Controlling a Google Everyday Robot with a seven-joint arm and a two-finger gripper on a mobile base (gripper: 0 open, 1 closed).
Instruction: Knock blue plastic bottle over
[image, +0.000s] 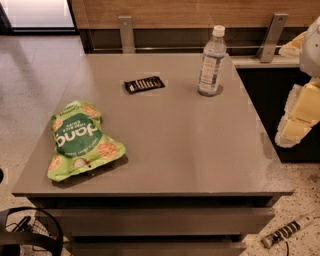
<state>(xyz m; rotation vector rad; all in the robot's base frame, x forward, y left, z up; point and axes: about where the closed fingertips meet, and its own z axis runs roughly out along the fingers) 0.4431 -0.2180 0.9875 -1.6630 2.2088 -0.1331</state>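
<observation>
The blue plastic bottle (211, 64) stands upright at the far right of the grey table (180, 150). It is clear, with a white cap and a pale bluish label. My gripper (296, 125) shows as cream and white parts at the right edge of the camera view. It hangs beside the table's right edge, apart from the bottle and nearer to me than it. It holds nothing that I can see.
A green snack bag (80, 141) lies at the front left of the table. A flat black packet (144, 84) lies at the far middle. A wooden wall with metal brackets (126, 33) runs behind. A cable (285, 233) lies on the floor at the right.
</observation>
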